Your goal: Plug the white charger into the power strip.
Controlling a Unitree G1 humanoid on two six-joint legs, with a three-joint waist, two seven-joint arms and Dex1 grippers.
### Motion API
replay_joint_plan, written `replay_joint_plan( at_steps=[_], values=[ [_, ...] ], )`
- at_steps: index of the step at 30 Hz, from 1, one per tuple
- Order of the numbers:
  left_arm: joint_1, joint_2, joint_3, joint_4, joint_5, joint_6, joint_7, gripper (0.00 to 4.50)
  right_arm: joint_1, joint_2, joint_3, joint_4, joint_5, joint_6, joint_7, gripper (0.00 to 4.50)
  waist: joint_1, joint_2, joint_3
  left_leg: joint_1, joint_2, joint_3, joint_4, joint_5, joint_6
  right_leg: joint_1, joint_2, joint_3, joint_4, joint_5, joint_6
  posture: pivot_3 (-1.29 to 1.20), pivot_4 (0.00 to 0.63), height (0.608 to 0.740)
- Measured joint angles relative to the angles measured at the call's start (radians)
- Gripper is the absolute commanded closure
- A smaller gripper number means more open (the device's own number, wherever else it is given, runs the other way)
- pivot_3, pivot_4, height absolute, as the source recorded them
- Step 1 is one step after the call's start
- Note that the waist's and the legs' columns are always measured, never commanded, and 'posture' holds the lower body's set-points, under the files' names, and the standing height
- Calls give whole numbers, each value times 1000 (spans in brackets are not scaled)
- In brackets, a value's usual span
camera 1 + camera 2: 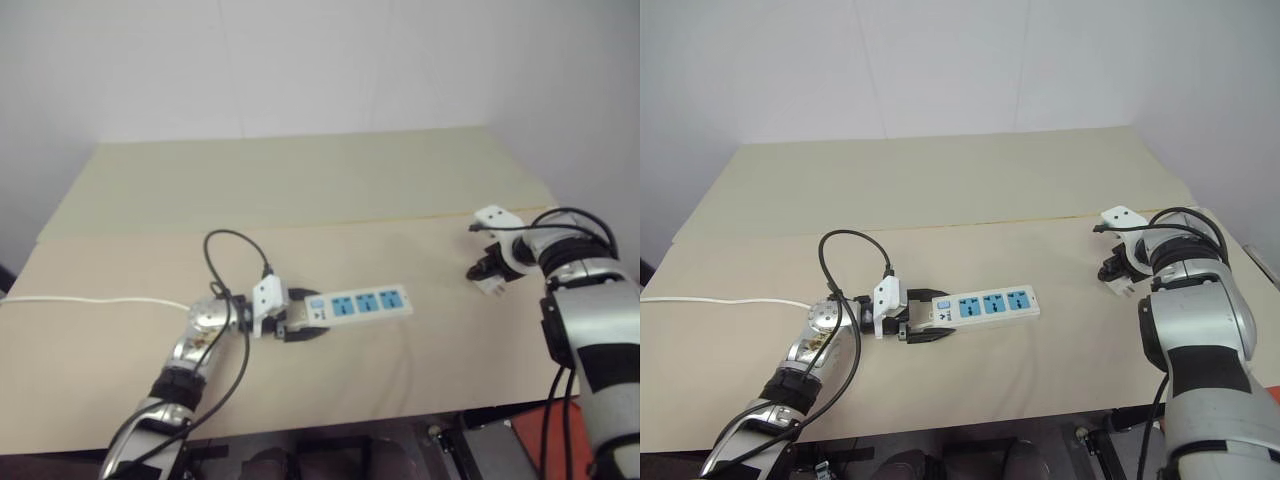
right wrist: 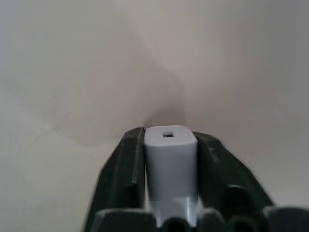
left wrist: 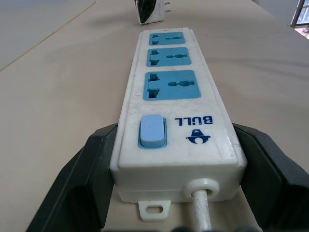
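Observation:
The power strip (image 1: 365,303) is a long white bar with three blue sockets and a blue switch (image 3: 152,130), lying flat on the beige table. My left gripper (image 1: 305,318) is shut on its switch end, one black finger (image 3: 91,179) against each long side. Far to the right, my right gripper (image 1: 487,272) points down at the table and is shut on the white charger (image 2: 170,159). The charger (image 1: 493,284) sits low over the tabletop, well apart from the strip. Its metal prongs (image 3: 167,7) show beyond the strip's far end.
The strip's thin white cord (image 1: 90,299) runs left across the table to its edge. A black robot cable (image 1: 232,250) loops above my left wrist. The table's front edge (image 1: 400,415) is close below the strip. A seam (image 1: 400,218) crosses the tabletop behind both grippers.

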Motion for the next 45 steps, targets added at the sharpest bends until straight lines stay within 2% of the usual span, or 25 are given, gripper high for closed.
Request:
replay_joint_plan(
  at_steps=[9, 15, 19, 22, 27, 31, 38, 45],
  values=[
    [-5, 0, -2, 5, 0, 0, -3, 1242, 0, -5, -15, 0, 11, -7, 15, 3368, 0, 0, 0, 0, 0, 0, 0, 0, 0, 0, 0, 0, 0, 0, 0, 0, 150, 740],
    [-55, 6, -9, 59, 0, 0, -42, 1242, -10, -40, -138, -80, 128, -65, 54, 3368, 0, 1, 0, 0, 0, 0, 0, 0, 0, 0, 1, 0, 0, 0, 0, 0, 150, 740],
    [-89, 7, -11, 98, 0, -2, -65, 1242, 8, -46, -214, -230, 219, -48, 103, 3368, 3, 1, 0, 0, 0, 0, 0, 0, 0, 0, 1, 0, 0, 0, 0, 0, 150, 740],
    [-113, 7, -20, 122, 0, -2, -83, 1242, 111, -46, -283, -455, 314, 15, 120, 3368, 6, 1, 0, -1, 1, -1, 0, 0, 0, 0, 1, -1, 0, 0, 0, 0, 150, 740],
    [-146, 13, -27, 149, 3, 2, -111, 1242, 409, 9, -407, -915, 503, 151, 87, 3368, 13, 0, 1, -3, 1, -1, 0, 0, 0, -1, 1, -1, 0, 0, 0, 0, 150, 740],
    [-150, 16, -26, 150, 3, 16, -122, 1242, 539, 46, -471, -1144, 624, 189, 51, 3368, 15, 0, 1, -2, 1, -1, 1, 0, 0, -1, 1, -1, 0, 0, 0, 0, 150, 740],
    [-149, 18, -38, 122, 3, 46, -141, 1242, 673, 113, -485, -1325, 771, 141, 46, 3368, 28, 0, 1, -2, 0, -1, 1, 0, 0, -1, 1, -1, 0, 0, 0, 0, 150, 740],
    [-116, 23, -44, 53, 4, 90, -135, 1242, 708, 158, -447, -1395, 838, 28, 82, 3368, 35, 0, 1, -2, 0, -1, 1, 0, 0, -1, 1, -1, 0, 0, 0, 0, 150, 740]
  ],
)
